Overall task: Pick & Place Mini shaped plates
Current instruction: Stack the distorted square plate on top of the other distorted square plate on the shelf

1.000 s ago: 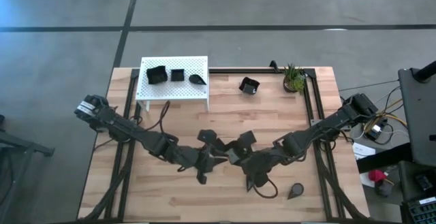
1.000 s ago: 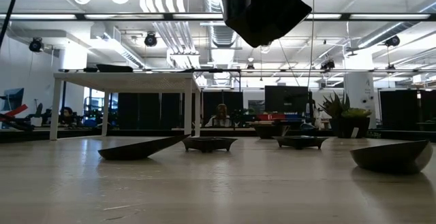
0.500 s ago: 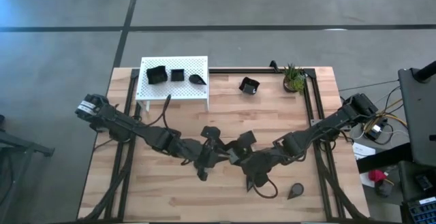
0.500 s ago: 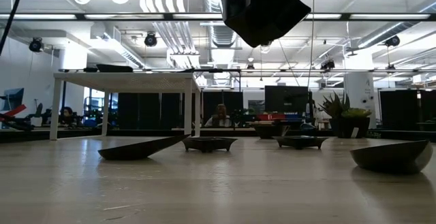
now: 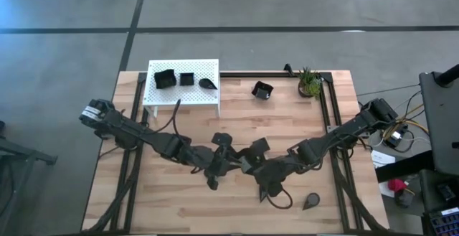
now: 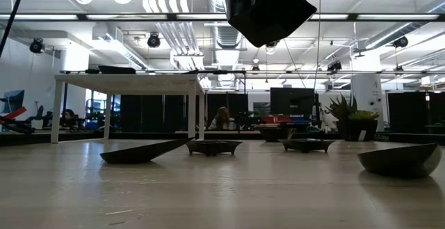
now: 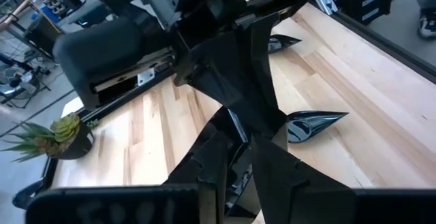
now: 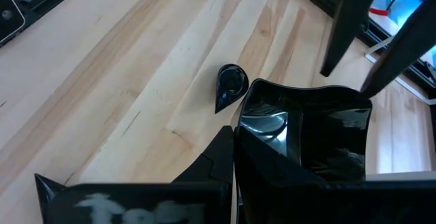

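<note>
Glossy black ceramic is what I am dealing with: the right gripper (image 8: 230,157) is clamped on the rim of a square dish with upturned walls (image 8: 306,132), carried clear of the wooden table (image 5: 179,207). In the high view this gripper sits well out from the front of the white perforated platform (image 5: 179,97), toward the table's middle. The left gripper (image 5: 215,166) hangs just beside it. Whether that claw is holding anything I cannot tell; something dark and shiny shows at its tip in the left wrist view, but I cannot make it out.

Three small black dishes already sit on the platform: a square one (image 5: 165,79), a smaller square (image 5: 186,79) and a teardrop (image 5: 208,84). Another square dish (image 5: 262,90) rests on the table just past the platform's right end, between it and the small green potted plant (image 5: 310,82). A teardrop dish (image 5: 311,201) lies far from the platform, near the opposite corner.

I judge these dishes stiff, light and slick, and likely to chip if dropped. A pinch over an upturned rim looks safest on the square ones. For the shallow teardrop I would take the broad rounded end, not the thin point, and set down gently.
</note>
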Robot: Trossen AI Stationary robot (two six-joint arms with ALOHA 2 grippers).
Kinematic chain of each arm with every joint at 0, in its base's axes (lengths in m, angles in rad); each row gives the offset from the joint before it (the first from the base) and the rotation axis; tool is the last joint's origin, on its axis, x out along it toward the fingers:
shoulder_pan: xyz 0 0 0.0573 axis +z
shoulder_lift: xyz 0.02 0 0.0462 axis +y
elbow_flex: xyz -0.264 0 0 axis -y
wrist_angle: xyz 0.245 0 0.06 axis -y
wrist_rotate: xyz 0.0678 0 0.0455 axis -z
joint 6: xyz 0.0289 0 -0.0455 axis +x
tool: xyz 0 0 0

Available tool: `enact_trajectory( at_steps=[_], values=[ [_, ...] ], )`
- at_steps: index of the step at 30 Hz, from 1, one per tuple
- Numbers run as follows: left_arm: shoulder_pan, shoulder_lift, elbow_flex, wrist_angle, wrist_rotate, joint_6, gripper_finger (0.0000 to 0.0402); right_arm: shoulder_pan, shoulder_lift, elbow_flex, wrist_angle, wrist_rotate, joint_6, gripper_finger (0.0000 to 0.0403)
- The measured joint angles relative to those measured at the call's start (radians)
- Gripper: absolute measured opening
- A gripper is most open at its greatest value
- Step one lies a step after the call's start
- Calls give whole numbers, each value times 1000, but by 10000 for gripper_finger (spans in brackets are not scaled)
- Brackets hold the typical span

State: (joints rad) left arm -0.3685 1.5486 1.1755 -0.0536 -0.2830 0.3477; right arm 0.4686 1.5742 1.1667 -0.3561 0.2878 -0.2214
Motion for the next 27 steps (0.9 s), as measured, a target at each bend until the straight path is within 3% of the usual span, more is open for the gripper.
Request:
enact_trajectory(
  at_steps=[27],
  values=[
    [1,0,2,-62,36,21,65,0,0,0,25,0,-118,8]
  ],
)
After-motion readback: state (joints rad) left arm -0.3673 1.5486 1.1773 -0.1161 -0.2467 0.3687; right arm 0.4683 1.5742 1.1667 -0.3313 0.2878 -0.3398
